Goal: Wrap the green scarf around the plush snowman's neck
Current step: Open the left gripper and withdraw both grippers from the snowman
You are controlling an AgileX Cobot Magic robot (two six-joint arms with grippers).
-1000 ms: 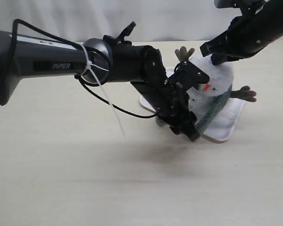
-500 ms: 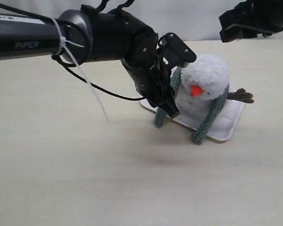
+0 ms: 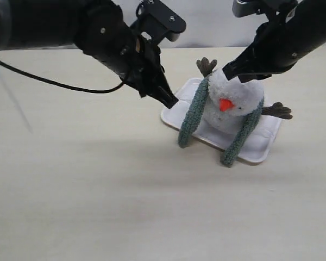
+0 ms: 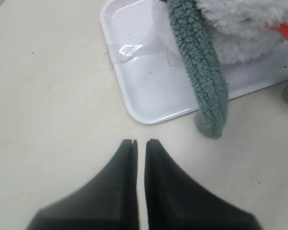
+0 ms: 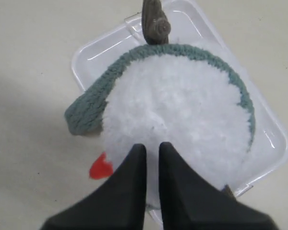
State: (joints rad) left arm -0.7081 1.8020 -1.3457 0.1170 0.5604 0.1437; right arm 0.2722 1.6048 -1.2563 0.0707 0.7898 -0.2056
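Note:
The plush snowman [image 3: 236, 100] stands on a white tray [image 3: 261, 148], orange nose [image 3: 225, 104] facing front. The green scarf [image 3: 191, 117] runs behind its head, and both ends hang down in front, one on each side and uncrossed; the other end [image 3: 240, 136] reaches the tray's front rim. My left gripper [image 3: 171, 101] is shut and holds nothing, over the tray's left corner and a little apart from the scarf [image 4: 201, 81]. My right gripper [image 5: 152, 146] hovers shut just above the snowman's head [image 5: 182, 110], with nothing between its fingers.
Brown twig arms stick out at the back [image 3: 207, 65] and to the right [image 3: 279, 111]. The tray [image 4: 144, 91] lies on a pale tabletop [image 3: 125, 206]. A white wall stands behind the table's far edge.
My left gripper let the scarf's left end go and drew back to the left; that end now hangs free. My right arm came down over the head.

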